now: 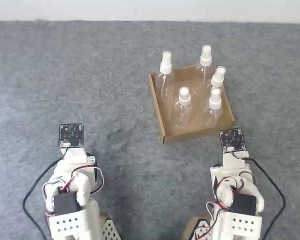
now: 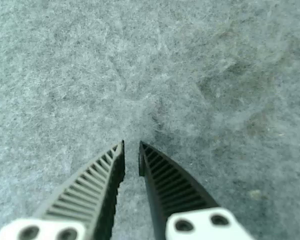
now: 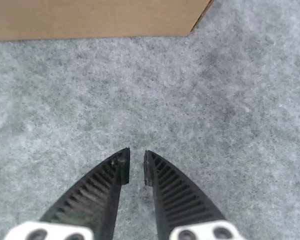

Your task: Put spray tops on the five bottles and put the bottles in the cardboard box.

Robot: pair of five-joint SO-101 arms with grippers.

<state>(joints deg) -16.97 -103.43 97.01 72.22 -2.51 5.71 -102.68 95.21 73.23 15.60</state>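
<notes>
Several clear bottles with white spray tops stand upright inside the cardboard box [image 1: 160,111] at the middle right of the grey carpet, one of them [image 1: 181,106] near the box's centre. The box's outer wall [image 3: 90,17] shows ahead of my right gripper [image 3: 135,160], whose fingers are nearly together and hold nothing. My right arm [image 1: 233,190] rests low just in front of the box's near right corner. My left arm [image 1: 72,185] rests at the near left, far from the box. My left gripper [image 2: 131,151] hangs over bare carpet, its fingers almost touching with nothing between them.
Grey carpet [image 1: 90,80] covers the whole table surface. A pale wall strip [image 1: 150,10] runs along the far edge. Open carpet lies to the left of the box and between the two arms.
</notes>
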